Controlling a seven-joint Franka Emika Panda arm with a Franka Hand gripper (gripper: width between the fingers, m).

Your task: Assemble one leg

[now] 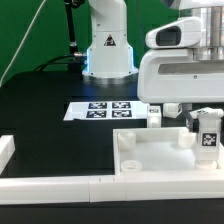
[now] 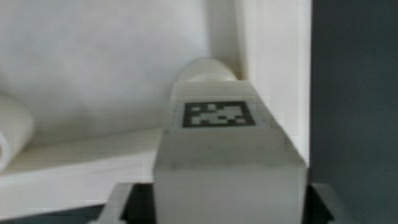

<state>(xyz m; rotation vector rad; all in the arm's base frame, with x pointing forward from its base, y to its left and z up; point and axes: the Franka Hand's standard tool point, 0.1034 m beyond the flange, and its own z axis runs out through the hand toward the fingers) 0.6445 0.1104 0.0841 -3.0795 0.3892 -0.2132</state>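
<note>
Black surface (image 1: 40,120) is filling most of the ext. view, w/ a green backdrop (image 1: 25,30) hanging behind at the ext. view's left and the arm's white base (image 1: 108,45) sitting at the far edge, approx. centre. The marker board (image 1: 103,109) is lying flat in front of that base. The white tabletop (image 1: 150,152) is lying nearer the camera, toward the ext. view's right, and a low white rail (image 1: 50,185) is running along the front. The leg (image 1: 208,133) is standing upright over the tabletop's right part, tag facing the camera, right under the arm's hand; can't tell if it is touching the tabletop. In the wrist view the 2 jaws are clamping the leg on both sides, w/ its tagged end pointing away from them.
</note>
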